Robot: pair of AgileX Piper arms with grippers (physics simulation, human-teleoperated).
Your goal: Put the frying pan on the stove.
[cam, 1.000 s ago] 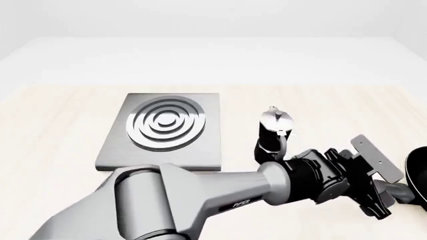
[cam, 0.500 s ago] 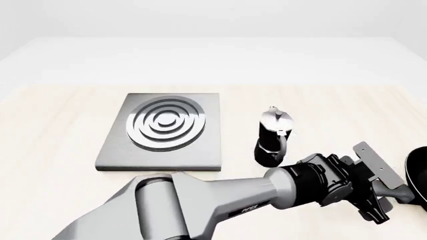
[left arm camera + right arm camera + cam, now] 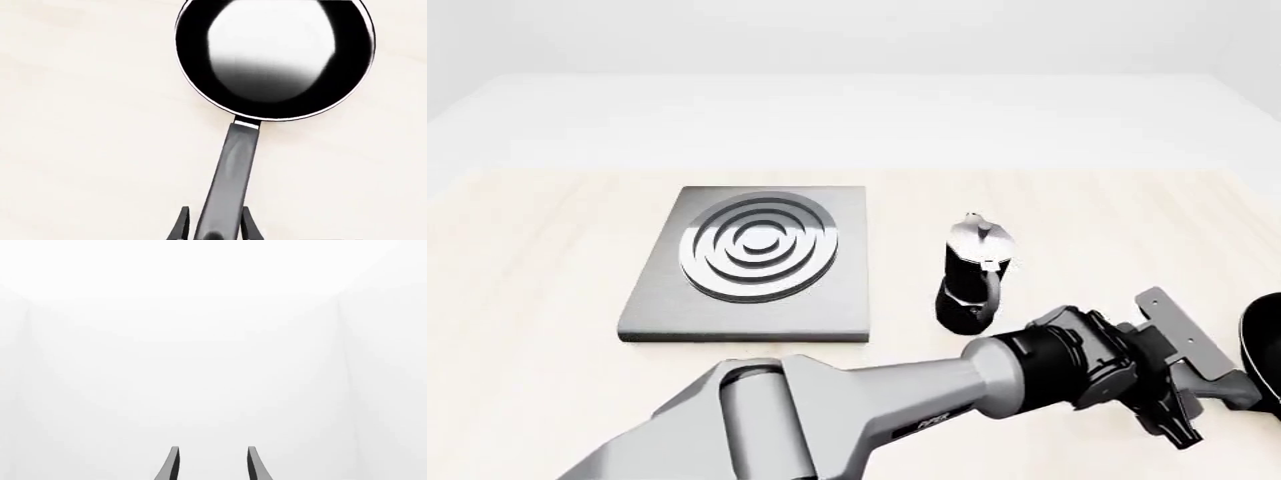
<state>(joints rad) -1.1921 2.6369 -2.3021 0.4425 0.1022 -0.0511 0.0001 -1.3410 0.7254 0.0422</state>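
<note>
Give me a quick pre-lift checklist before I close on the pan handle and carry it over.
1. Left gripper fingers straddle the long dark handle of the round black frying pan: ok.
2. Firm grip on the handle: cannot tell.
3. Flat square grey stove with silver rings is bare: ok.
4. Small black-and-silver moka pot stands between pan and stove: not ok, lift over it.
5. Right gripper holds nothing, faces a blank wall: ok.

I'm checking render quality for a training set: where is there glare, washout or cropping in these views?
Left wrist view: a broad pale reflection fills the frying pan, its rim cropped. Front view: the stove rings gleam, soft shadows; the pan is cut by the edge. Right wrist view: near-white, only the right tool showing.
</note>
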